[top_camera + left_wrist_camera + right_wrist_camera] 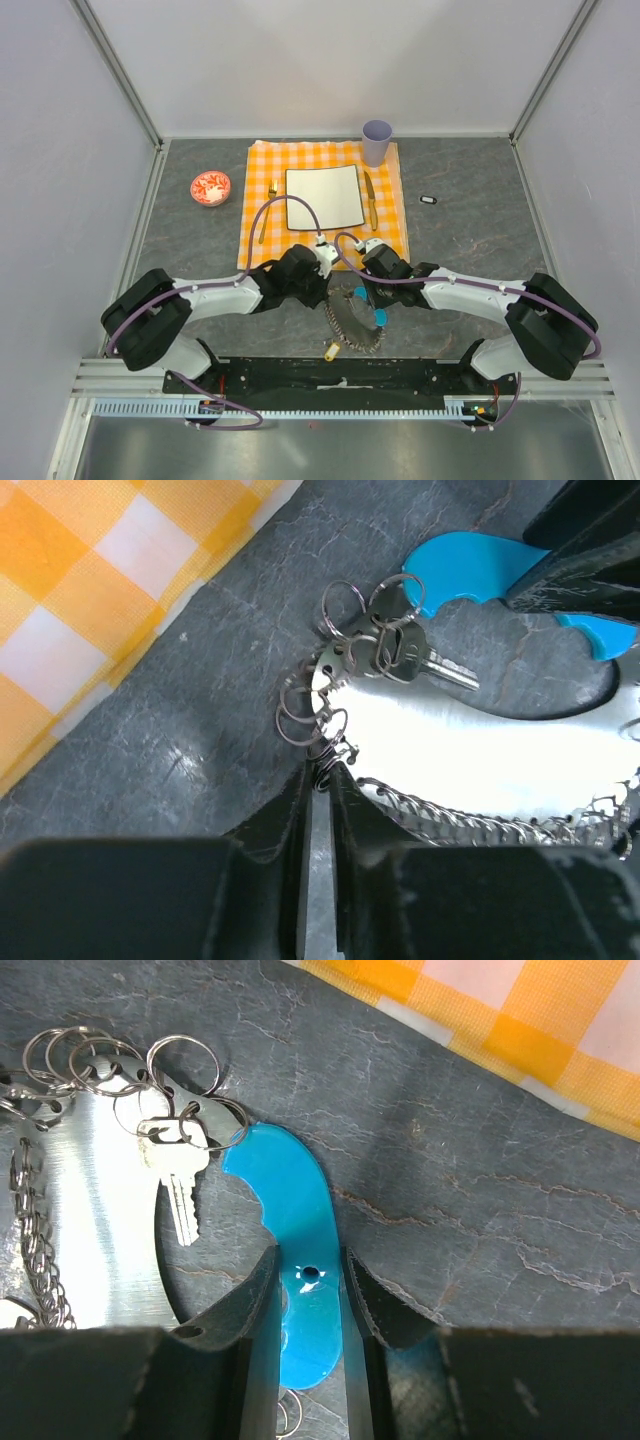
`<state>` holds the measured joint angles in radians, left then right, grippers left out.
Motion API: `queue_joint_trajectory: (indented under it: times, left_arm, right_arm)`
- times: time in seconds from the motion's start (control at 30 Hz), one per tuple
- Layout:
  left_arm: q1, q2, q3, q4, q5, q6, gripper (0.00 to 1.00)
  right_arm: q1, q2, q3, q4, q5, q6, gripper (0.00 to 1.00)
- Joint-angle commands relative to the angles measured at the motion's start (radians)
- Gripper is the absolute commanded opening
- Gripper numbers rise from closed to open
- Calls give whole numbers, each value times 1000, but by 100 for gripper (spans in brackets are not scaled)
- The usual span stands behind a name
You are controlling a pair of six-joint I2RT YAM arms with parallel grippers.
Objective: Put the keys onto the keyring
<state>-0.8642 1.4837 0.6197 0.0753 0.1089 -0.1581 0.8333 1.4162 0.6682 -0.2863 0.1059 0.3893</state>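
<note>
Now pinching the blue tag [290, 1185] of the keyring [238, 1148] with the right claw [309, 1253] — pressing its fingers flat against both long edges of the tag, right beside the small hole. Holding the tag flat against the dark table [480, 1190], well short of the orange checked cloth [540, 1030].

Keeping the left claw [320, 772] low over the same table, fingers drawn nearly together with only a thin slit between them. Nosing its tips up against a small wire link at the end of a chain [470, 825] — not managing to tell whether that link is being squeezed or merely touched.

Seeing one silvery key [180, 1195] lying flat just beside the tag, its head overlapped by a cluster of small wire rings [110, 1085] reaching to the tag's top end. Seeing also a shiny curved metal plate [90, 1220] lying under those rings, with the chain running along its edge.

From above, meeting both arms over the near middle of the table, just in front of the cloth. Carrying on that cloth a white square plate [323, 196] and a pale purple cup [377, 141]; sitting off to the left on bare table, a red bowl [210, 187].
</note>
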Motion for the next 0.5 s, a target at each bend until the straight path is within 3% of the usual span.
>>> queue_joint_trajectory:
  times: [0.0,0.27,0.47]
  left_arm:
    - [-6,-94,-21,46,38,-66,12]
    - [-19,-137,-110,38,55,-282,13]
    - [-38,-145,-118,24,-30,-299,15]
  right_arm:
    - [-2,-11,-18,13,-5,6,22]
    - [-2,-8,-22,24,-5,11,22]
    - [-2,-11,-25,30,-8,13,23]
